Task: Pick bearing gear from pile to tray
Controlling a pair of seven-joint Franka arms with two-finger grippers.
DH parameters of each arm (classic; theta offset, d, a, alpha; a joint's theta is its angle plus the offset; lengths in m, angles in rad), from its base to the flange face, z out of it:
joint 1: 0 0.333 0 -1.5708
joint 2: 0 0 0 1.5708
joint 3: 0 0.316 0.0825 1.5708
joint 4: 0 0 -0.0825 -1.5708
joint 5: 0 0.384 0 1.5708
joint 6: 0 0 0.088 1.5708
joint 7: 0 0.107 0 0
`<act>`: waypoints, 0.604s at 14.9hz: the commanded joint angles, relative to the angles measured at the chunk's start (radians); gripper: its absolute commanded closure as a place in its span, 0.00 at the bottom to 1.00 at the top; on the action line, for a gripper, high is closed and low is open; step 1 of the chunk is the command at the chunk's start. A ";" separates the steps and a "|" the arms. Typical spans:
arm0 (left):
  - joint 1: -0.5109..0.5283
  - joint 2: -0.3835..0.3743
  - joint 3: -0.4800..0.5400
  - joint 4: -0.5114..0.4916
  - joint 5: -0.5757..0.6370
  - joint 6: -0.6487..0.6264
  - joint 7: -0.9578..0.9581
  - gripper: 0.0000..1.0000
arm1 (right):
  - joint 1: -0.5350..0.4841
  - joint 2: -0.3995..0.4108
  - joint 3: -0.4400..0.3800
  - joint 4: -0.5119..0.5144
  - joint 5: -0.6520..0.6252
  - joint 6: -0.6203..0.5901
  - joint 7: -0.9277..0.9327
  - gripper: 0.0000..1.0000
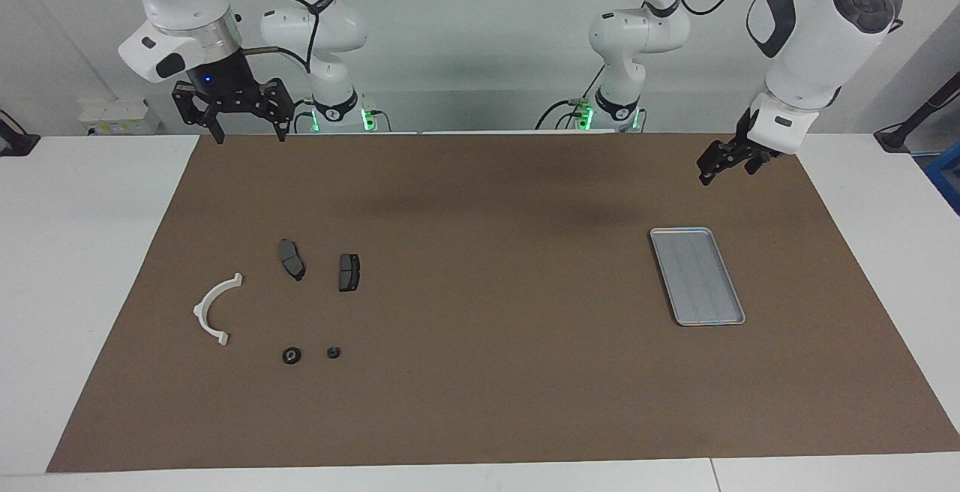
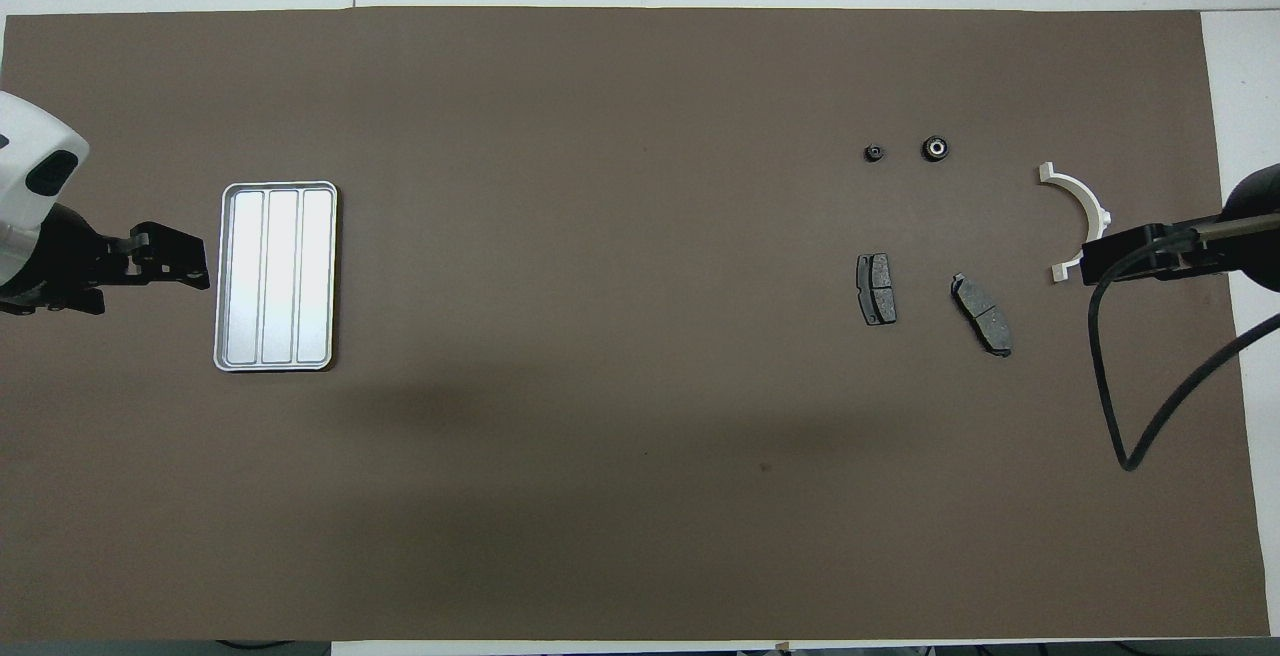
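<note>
The pile lies on the brown mat toward the right arm's end. It holds a white curved arc (image 1: 212,309) (image 2: 1083,204), two dark grey pads (image 1: 292,259) (image 1: 349,272) (image 2: 876,288) (image 2: 982,313) and two tiny black round pieces (image 1: 292,355) (image 1: 334,352) (image 2: 934,148) (image 2: 874,152). I cannot tell which round piece is the bearing gear. The silver tray (image 1: 679,282) (image 2: 277,276) lies bare toward the left arm's end. My right gripper (image 1: 251,134) (image 2: 1090,266) hangs open and high, beside the pile. My left gripper (image 1: 720,166) (image 2: 195,271) hangs open over the mat beside the tray.
The brown mat (image 1: 480,387) covers most of the white table (image 1: 82,252). A black cable (image 2: 1130,406) loops down from the right arm over the mat's end.
</note>
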 commanded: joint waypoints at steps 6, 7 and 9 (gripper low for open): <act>0.003 -0.027 0.000 -0.026 -0.010 0.015 0.009 0.00 | -0.005 -0.020 0.006 -0.012 0.014 0.019 -0.005 0.00; 0.003 -0.027 0.000 -0.026 -0.010 0.015 0.009 0.00 | -0.004 -0.022 0.009 -0.012 0.014 0.016 -0.007 0.00; 0.003 -0.027 0.000 -0.026 -0.010 0.015 0.009 0.00 | -0.004 -0.027 0.011 -0.013 0.014 0.013 -0.007 0.00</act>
